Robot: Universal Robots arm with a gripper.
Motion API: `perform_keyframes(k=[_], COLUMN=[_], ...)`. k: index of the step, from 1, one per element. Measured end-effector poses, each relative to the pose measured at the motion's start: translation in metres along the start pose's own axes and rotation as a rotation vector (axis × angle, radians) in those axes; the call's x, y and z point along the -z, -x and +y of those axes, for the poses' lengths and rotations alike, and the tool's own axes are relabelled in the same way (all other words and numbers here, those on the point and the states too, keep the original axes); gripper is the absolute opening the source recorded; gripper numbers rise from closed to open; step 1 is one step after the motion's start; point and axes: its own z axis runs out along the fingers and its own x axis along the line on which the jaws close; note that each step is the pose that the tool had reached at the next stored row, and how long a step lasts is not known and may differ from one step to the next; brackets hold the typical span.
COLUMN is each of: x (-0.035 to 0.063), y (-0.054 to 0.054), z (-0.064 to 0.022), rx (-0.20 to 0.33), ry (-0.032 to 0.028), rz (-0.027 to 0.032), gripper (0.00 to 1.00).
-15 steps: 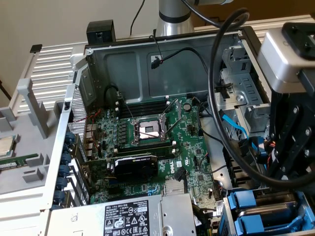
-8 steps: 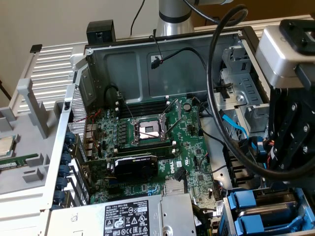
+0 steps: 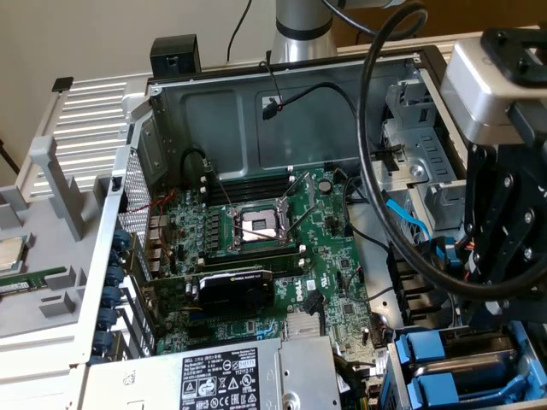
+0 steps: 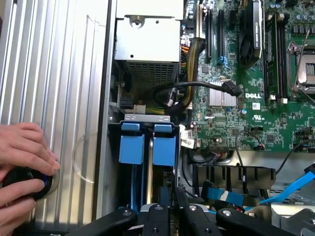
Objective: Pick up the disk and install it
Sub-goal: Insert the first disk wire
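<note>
Two blue drive carriers stand side by side in the drive cage [image 4: 147, 118] at the case's front corner. The disk [image 4: 164, 150] is the one nearer the motherboard, and its grey metal side and blue end [image 3: 432, 346] also show in the exterior view. My black gripper [image 4: 171, 209] hangs right over the disk's far end, in line with it. Its fingers are close together, shut with nothing seen between them. Whether they touch the disk is hidden. In the exterior view the gripper [image 3: 511, 299] is low over the cage at the right.
The second blue carrier [image 4: 132, 147] sits beside the disk, on the side away from the motherboard. The power supply [image 4: 146, 49], green motherboard [image 3: 256, 248], black cables [image 4: 197, 88] and a blue cable [image 4: 295, 184] crowd the case. A person's hands [image 4: 22, 157] hold a black round knob on the grey panel outside it.
</note>
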Motion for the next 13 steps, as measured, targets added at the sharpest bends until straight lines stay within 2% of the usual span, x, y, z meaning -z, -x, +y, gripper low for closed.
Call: perform_keyframes(k=[3, 5, 8, 11, 13], x=[-0.0003, -0.0003, -0.0003, 0.0000, 0.0000], y=[0.0005, 0.0010, 0.0014, 0.0016, 0.0016], z=[-0.0006, -0.0012, -0.0028, -0.0046, -0.0060], rx=[-0.001, -0.002, -0.004, -0.005, -0.006], ry=[0.0011, 0.0027, 0.0125, 0.0217, 0.0245], rz=[0.0022, 0.0062, 0.0103, 0.0106, 0.0102], gripper=[0.17, 0.17, 0.17, 0.17, 0.17])
